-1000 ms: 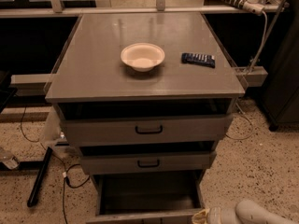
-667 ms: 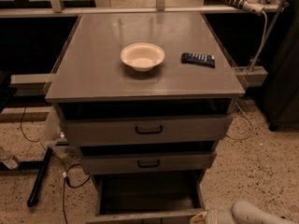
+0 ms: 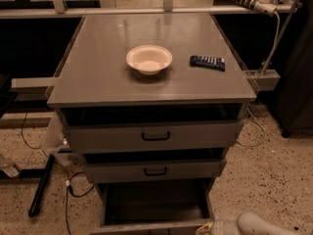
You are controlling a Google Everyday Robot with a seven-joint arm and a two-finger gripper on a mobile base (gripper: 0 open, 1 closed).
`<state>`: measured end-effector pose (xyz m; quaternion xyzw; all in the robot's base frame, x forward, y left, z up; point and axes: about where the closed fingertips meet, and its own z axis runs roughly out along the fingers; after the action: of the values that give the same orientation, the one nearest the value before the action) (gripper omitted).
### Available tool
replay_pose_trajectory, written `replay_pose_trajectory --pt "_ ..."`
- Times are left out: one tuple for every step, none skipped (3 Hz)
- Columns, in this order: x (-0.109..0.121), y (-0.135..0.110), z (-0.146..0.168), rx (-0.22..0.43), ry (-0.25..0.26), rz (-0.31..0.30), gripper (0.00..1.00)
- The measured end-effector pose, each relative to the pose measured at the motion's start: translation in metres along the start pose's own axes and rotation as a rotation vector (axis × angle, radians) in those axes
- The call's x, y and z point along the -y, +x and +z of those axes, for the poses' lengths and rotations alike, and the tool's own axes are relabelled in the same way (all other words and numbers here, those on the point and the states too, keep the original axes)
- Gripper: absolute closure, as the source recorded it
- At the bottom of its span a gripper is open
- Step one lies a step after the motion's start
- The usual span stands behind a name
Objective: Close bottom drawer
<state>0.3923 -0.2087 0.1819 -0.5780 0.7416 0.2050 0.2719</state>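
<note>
Slightly leftward since a second ago, the white arm has crept along the bottom edge, and nothing else has shifted. From the one camera view, the gripper (image 3: pixel 209 227) sits low at the right front corner of the narrow grey metal bottom drawer (image 3: pixel 146 226). It seems placed there to push the front inward. Whether it holds anything cannot be told. That drawer stands pulled well out, its handle out of view. Above, a cream round bowl (image 3: pixel 149 58) rests on the grey cabinet top (image 3: pixel 98 82).
</note>
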Motion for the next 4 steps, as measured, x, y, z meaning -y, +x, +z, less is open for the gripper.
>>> replay_pose_trajectory --pt "0.0002 0.0001 0.0003 0.000 0.001 0.000 0.82" --pt "0.0002 0.0001 0.0003 0.000 0.001 0.000 0.59" --pt "0.0001 0.0001 0.0004 0.000 0.000 0.000 0.35" --pt "0.0007 -0.0005 0.0043 0.008 -0.006 0.004 0.12"
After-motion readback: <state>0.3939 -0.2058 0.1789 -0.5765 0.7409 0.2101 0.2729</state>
